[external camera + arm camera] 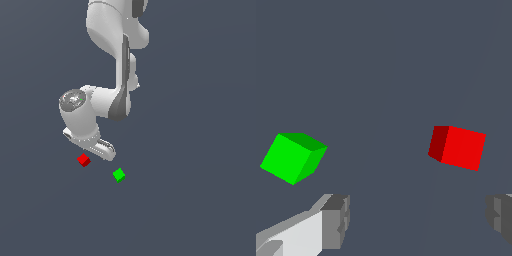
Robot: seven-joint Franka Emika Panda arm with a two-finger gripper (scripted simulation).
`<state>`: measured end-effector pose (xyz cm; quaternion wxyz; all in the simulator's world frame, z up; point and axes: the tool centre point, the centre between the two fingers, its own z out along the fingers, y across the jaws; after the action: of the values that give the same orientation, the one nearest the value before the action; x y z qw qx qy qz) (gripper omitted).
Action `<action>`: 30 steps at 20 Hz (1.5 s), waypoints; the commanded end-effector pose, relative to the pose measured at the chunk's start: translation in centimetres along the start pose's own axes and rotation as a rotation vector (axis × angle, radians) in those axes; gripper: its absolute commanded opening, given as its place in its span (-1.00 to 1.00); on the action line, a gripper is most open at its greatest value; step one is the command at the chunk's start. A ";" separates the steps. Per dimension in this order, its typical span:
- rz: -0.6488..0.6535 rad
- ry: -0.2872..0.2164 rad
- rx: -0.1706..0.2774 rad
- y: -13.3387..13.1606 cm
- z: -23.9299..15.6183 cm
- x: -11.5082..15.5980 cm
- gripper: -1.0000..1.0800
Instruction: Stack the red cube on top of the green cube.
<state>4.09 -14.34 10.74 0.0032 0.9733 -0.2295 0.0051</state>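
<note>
Presently the Panda arm (pixel 117 55) dominates the exterior view, reaching down from the top of the frame with its wrist bent toward the exterior view's left. The surface (pixel 200 200) beneath it is a plain dark grey-blue plane with no markings.

At the arm's end, the gripper (pixel 102 150) hangs above the surface, near both cubes. In the wrist view its two grey fingertips (pixel 336 220) stand wide apart, with open floor between them. The gripper holds nothing.

The red cube (pixel 83 160) rests on the surface, just beside the gripper on the exterior view's left. In the wrist view it lies ahead of the fingertips, not between them, so the hand is not yet centred on it.

The green cube (pixel 119 175) sits on the surface apart from the red one, toward the exterior view's right. Nothing is on top of it.

Assessment: the task appears to be at its approach stage. No grasp has been made and no stacking is done. Remaining work, as judged: align over the red cube, descend, close on it, lift, carry it over the green cube, set it down and release.
</note>
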 end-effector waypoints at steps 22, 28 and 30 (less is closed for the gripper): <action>0.232 -0.012 0.002 6.4 6.7 2.4 0.92; 0.234 -0.012 0.003 6.4 8.8 2.4 0.92; 0.234 -0.012 0.003 6.4 8.8 2.4 0.92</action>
<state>3.38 -21.19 2.04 0.0001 0.9398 -0.3417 -0.0010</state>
